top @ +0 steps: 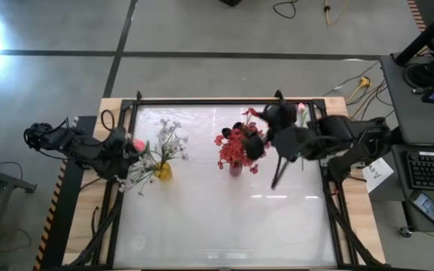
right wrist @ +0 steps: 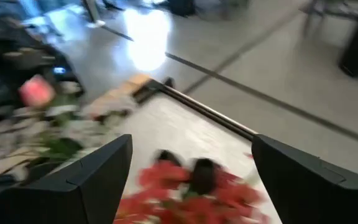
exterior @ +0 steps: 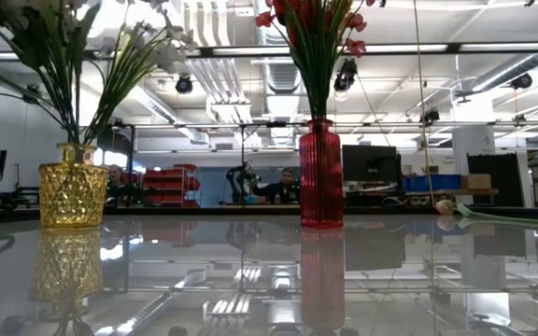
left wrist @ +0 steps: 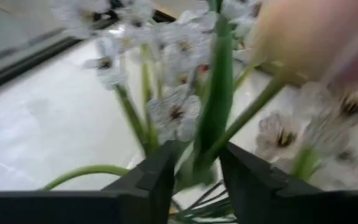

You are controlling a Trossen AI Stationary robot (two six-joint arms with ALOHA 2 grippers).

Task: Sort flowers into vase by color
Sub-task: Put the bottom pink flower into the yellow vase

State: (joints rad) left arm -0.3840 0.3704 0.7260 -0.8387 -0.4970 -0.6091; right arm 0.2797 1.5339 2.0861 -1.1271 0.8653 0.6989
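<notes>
1. White sprays (top: pixel 168 139) stand in the yellow vase (top: pixel 163 172), just beside the left pincer (left wrist: pixel 197 171), which grips a pink bud (top: pixel 137 144) by its stem.
2. Red sprays (top: pixel 236 147) fill the red vase (exterior: pixel 321 173) below the right pincer (right wrist: pixel 191 177), open and empty.
3. One pale bud (exterior: pixel 446 207) lies unsorted on the table (top: pixel 217 218).

Stood yellow, faceted like cut glass: the left vase (exterior: pixel 73 198), filled with white flowers (top: pixel 168 135) on green stems (left wrist: pixel 219 106). Stood ribbed, deep red, just right of the yellow vase: the second vase (exterior: pixel 320 174), topped with red sprays (top: pixel 234 147). Held a pink bud (top: pixel 137 144) left of the yellow vase: the black left gripper (left wrist: pixel 194 177).
</notes>
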